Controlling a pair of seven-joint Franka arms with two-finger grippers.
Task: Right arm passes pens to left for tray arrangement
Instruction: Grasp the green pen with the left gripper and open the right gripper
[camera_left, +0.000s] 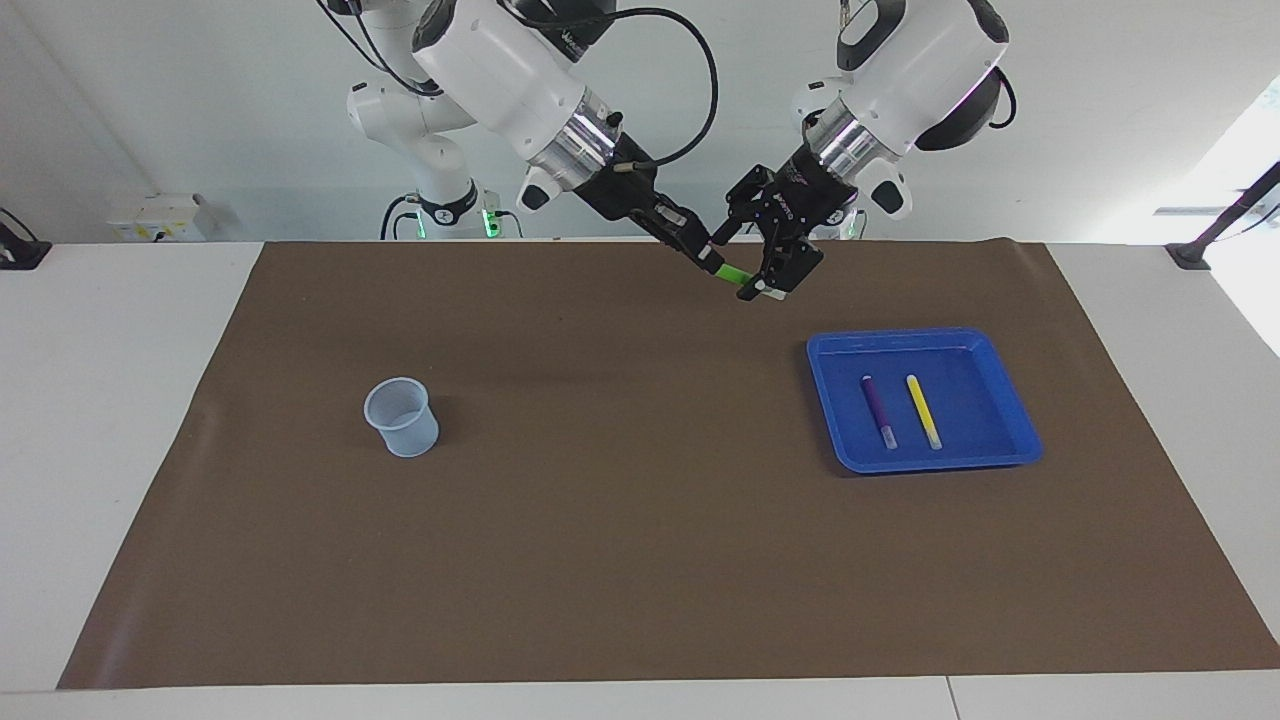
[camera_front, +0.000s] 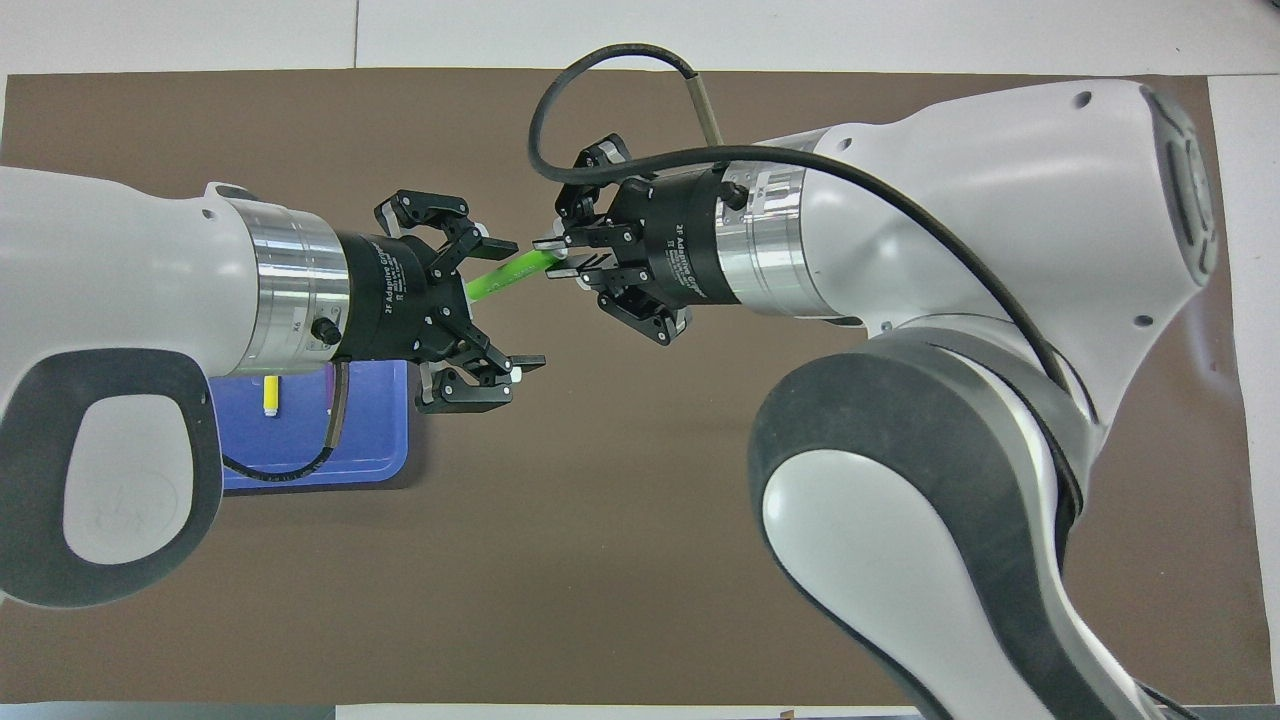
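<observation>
Facing view: the brown mat (camera_left: 640, 560) leaves broad open room between the cup (camera_left: 401, 417) and the blue tray (camera_left: 1000, 455), which sits toward the left arm's end of the surface. The purple pen (camera_left: 878, 410) and yellow pen (camera_left: 923, 410) lie side by side in the tray, not touching. Both pincers are raised over the middle part of the mat. The right pincer (camera_left: 712, 262) is clamped on the green pen (camera_left: 735, 273). The left pincer (camera_left: 768, 280) stands apart around the pen's free end (contact cannot be told).

Overhead view: the left arm hides most of the tray (camera_front: 375, 470); the yellow pen (camera_front: 269, 395) is cut off, only its end showing. The green pen (camera_front: 500, 277) spans from the right pincer (camera_front: 555, 257) into the gap of the left pincer (camera_front: 515, 300).
</observation>
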